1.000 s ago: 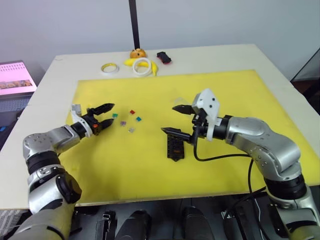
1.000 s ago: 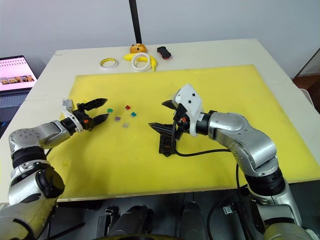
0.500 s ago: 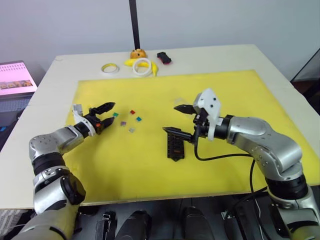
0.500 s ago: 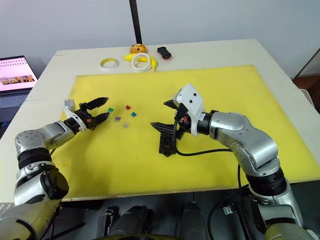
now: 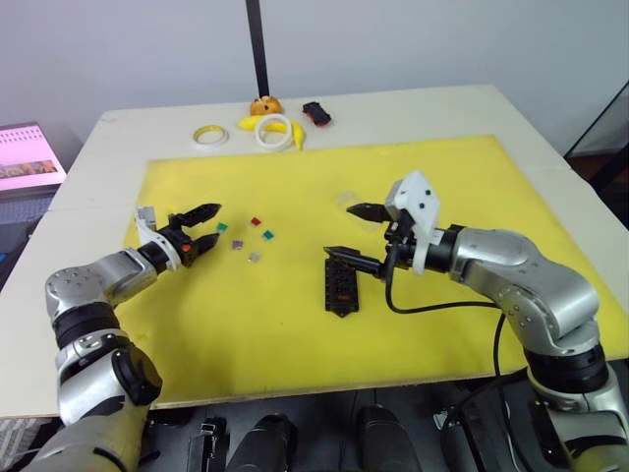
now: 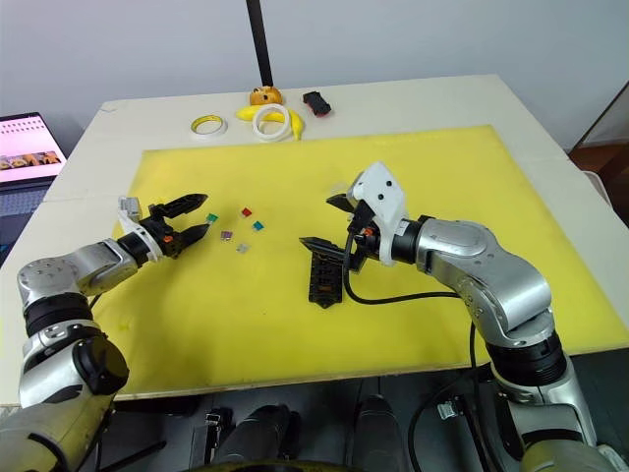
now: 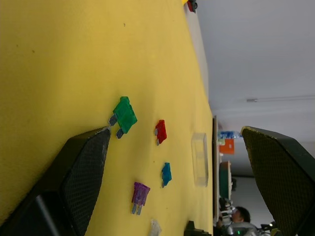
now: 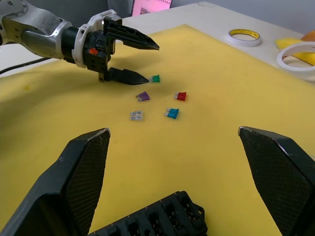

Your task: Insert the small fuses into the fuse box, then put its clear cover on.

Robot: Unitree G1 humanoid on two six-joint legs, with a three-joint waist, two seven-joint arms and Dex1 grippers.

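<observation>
Yellow mat (image 5: 472, 177) over pale table. Left gripper (image 5: 203, 229), fingers apart, now edged up to tiny green blade fuse (image 5: 222, 227) left of centre, lower fingertip touching it. Right gripper (image 5: 350, 232) wide open above black slotted fuse box (image 5: 340, 285), centre frame. Clear cover (image 5: 346, 200) lying just above. Pickup likely imminent.

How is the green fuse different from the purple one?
The green fuse lies right by the left hand's lower finger; the purple fuse lies farther from it, nearer the fuse box. Their colours differ too. Both are tiny, lie flat on the yellow mat, and are not yet in the box.
</observation>
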